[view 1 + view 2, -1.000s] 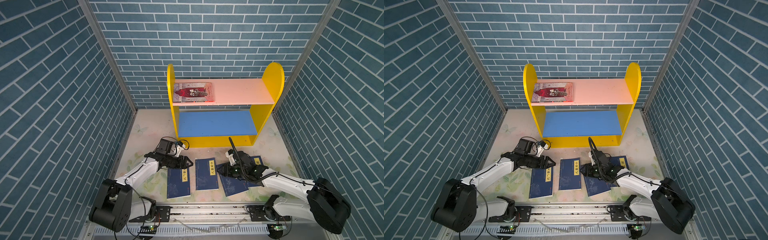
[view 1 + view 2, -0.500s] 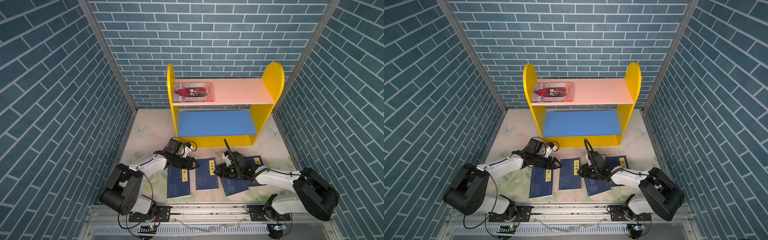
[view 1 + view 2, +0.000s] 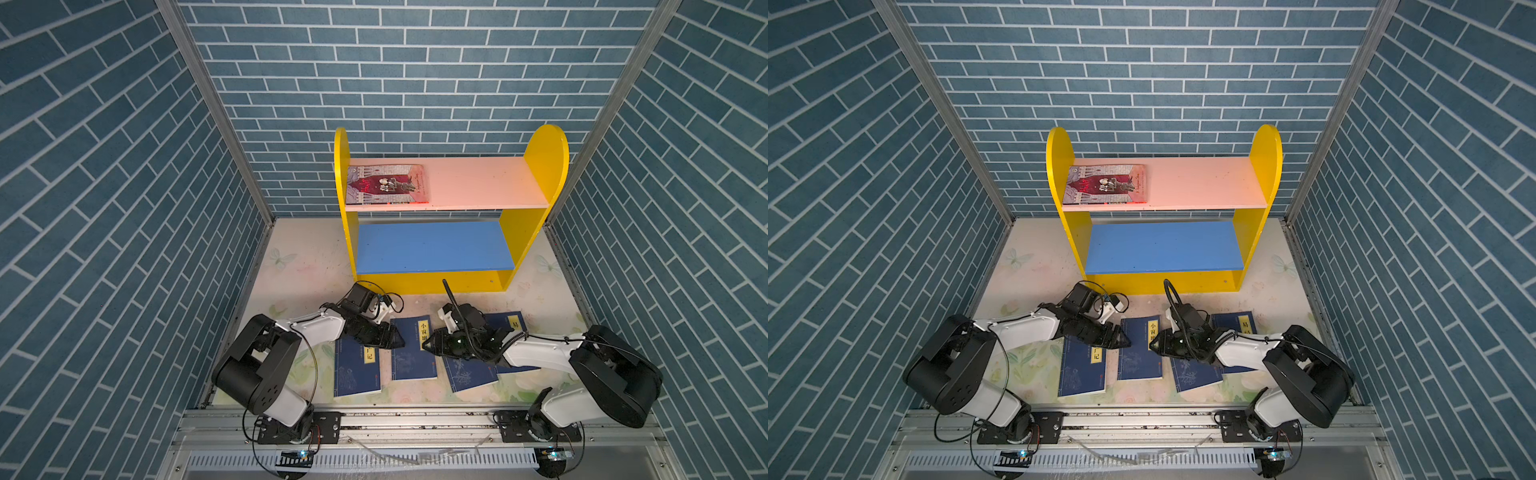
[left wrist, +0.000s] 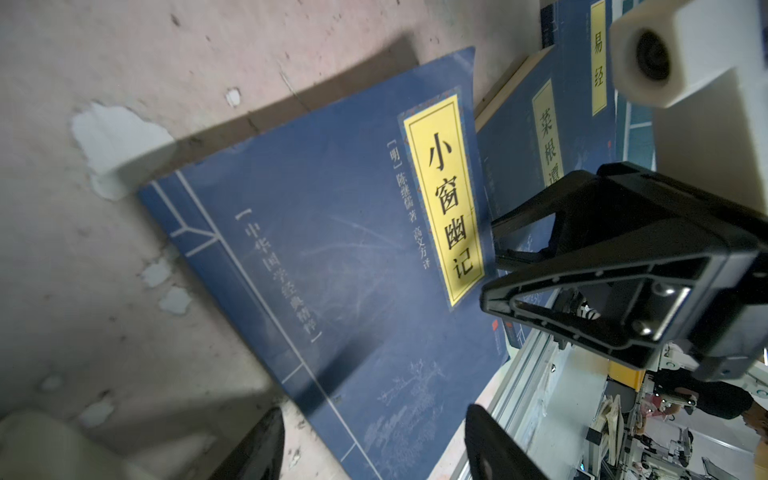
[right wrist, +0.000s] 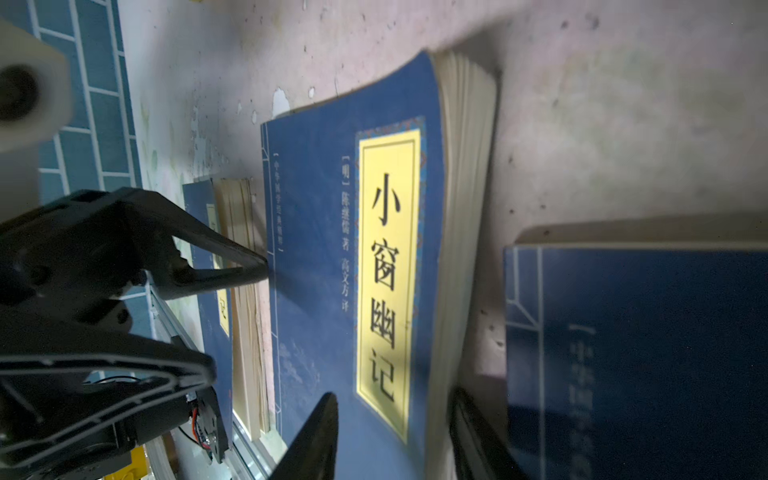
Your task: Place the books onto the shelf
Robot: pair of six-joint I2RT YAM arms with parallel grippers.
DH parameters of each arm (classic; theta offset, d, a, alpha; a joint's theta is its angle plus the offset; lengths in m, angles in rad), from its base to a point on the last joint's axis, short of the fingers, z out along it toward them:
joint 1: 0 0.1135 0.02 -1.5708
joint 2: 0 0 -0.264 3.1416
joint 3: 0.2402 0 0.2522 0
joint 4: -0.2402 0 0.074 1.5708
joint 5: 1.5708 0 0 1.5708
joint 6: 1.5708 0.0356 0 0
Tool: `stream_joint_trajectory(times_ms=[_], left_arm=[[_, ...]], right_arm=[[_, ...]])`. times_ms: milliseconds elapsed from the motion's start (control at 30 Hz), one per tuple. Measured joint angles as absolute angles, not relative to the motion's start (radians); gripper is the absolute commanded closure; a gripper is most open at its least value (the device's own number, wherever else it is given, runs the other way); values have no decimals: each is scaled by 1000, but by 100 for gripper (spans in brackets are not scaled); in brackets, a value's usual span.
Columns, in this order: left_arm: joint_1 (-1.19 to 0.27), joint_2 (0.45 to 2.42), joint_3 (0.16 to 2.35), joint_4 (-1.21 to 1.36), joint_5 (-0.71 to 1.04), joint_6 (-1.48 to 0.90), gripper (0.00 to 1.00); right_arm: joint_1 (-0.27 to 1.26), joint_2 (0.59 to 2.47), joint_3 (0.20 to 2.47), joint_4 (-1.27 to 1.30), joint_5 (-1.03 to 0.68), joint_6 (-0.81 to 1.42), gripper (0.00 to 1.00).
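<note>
brace middle book (image 3: 412,361) with left gripper (image 3: 397,340), slide right gripper (image 3: 428,346) over its page edge, then clench (both jaws apart, empty).

Both top views are bright, evenly lit from above and sharp. Both wrist views are dim and soft: a broad dark shadow crosses the tabletop (image 4: 124,62) and the middle book (image 4: 332,257), and the closest parts blur.
</note>
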State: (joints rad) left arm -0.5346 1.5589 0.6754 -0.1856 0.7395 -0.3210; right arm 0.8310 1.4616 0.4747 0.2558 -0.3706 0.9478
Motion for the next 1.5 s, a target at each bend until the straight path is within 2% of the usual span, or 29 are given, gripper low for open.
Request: stream_joint_trajectory(times_ms=[167,367,567,667,767,933,1267,1500], left_arm=[[-537,1573,677,-168,762,-320,32],[-537,1596,691,-161,782,-316,33],[-553,1561,691,-206,755,-257,28],[-551,1480,691,-250,724,-226,26],[-532,1387,698,-283,715,-208,29],[-426,1278,702,-293,741,-213,30],[-316,1149,679,-293,908,-241,21],[-304,1143,646,-199,1089,-348,18]], right_arm=[[830,1488,445,368,-387,984,59],[826,1505,404,448,-395,1023,80],[828,1444,387,460,-412,1040,100],[828,1386,376,444,-415,1037,100],[817,1333,373,427,-429,1029,100],[768,1251,373,425,-484,1019,100],[684,1072,385,375,-661,981,100],[678,1069,452,357,-789,951,100]])
